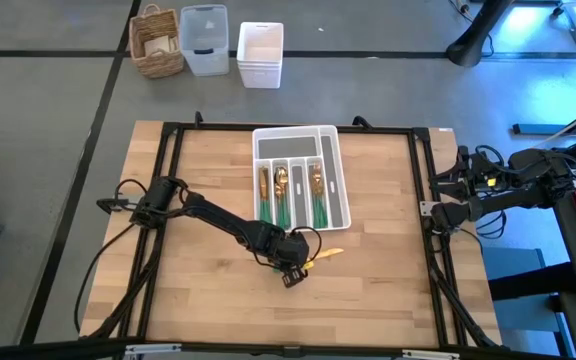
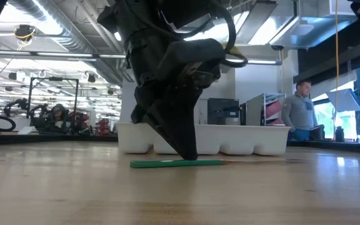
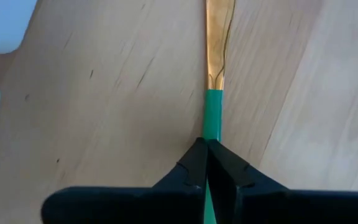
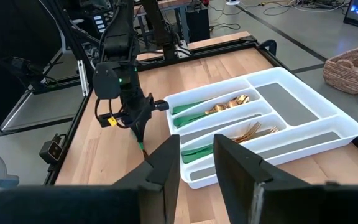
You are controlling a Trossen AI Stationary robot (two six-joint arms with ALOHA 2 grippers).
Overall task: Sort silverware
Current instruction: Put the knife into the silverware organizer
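One piece of silverware [image 1: 323, 256], gold head and slim green handle, lies flat on the wooden table just near of the white slotted tray [image 1: 330, 150]. My left gripper [image 3: 207, 146] stands over its handle end, pointing steeply down, shut. More silverware [image 1: 290, 190] lies in three of the tray's long slots, gold heads toward the far edge. My right gripper [image 4: 194, 168] hangs open and holds nothing, raised off the table's right edge. My left gripper has its two shut fingertips on top of the green handle [image 3: 212, 127], a short way back from where the gold begins. The fingers [image 2: 189, 153] come from above, slanting down, both together over the handle. The piece lies level on the tabletop [image 2: 177, 164].
Black frame rails [image 1: 173, 180] run along the table's sides. Beyond the far edge stand a wicker basket [image 1: 158, 42], a clear bin [image 1: 204, 40] and a white bin [image 1: 260, 55]. A person [image 2: 300, 109] stands in the room behind. Bare wood lies left of and near the gripper.
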